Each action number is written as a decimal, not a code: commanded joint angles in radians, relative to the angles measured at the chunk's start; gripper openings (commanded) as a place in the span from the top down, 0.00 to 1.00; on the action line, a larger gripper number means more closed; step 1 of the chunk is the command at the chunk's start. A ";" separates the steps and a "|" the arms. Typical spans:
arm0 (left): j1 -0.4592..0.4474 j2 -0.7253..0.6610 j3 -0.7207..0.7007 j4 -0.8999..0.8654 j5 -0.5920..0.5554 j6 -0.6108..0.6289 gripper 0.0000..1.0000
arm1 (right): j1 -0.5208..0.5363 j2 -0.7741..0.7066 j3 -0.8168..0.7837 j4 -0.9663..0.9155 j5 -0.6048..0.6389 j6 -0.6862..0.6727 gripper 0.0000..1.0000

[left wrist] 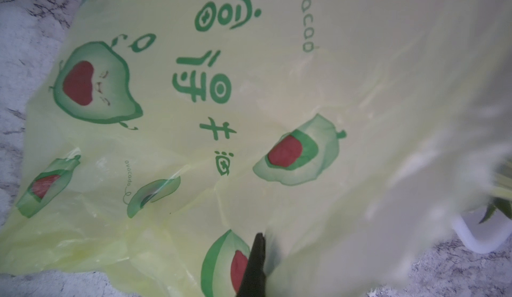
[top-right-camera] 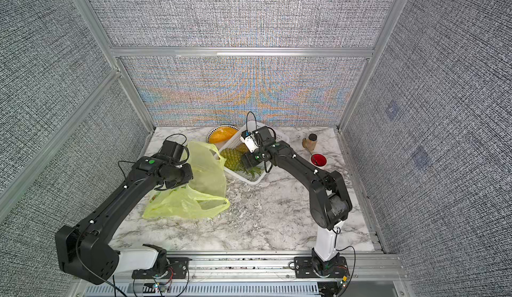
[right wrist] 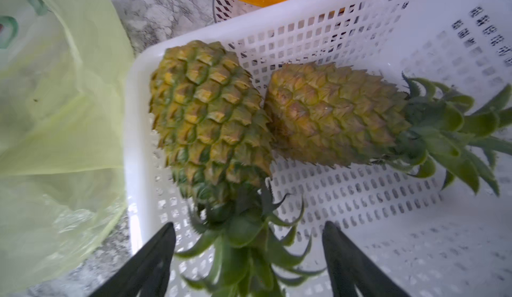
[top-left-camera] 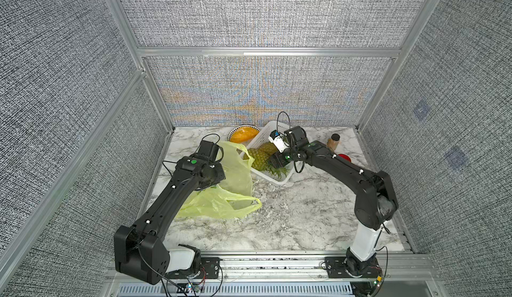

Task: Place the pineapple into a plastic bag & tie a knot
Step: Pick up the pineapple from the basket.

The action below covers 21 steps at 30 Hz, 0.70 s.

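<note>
While the left claw [left wrist: 259, 244] pinches the plastic bag [top-left-camera: 235, 168], the right claw [right wrist: 249, 226] is open either side of the crown of the nearer pineapple [right wrist: 210, 121], which points back toward it in the white basket [right wrist: 133, 132] at the worktop [top-left-camera: 277, 226] far edge.

The plastic bag [left wrist: 277, 88] is pale yellow-green with green-and-red avocado prints. The basket [right wrist: 135, 143] is white, the tabletop [top-left-camera: 277, 226] grey-veined.

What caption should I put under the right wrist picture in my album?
Open right tool straddling the leafy crown of one pineapple, second pineapple beside it in the white basket.
</note>
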 commanded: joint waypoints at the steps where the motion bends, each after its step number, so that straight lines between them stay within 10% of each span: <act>1: 0.000 -0.002 0.007 -0.015 0.013 -0.008 1.00 | -0.002 0.040 0.023 -0.064 -0.019 -0.117 0.14; 17: 0.001 -0.026 -0.008 -0.039 0.019 -0.017 1.00 | -0.028 0.200 0.034 -0.082 -0.096 -0.221 0.13; 21: 0.000 -0.037 -0.019 -0.042 0.015 -0.018 1.00 | -0.033 0.187 0.044 -0.070 -0.101 -0.213 0.29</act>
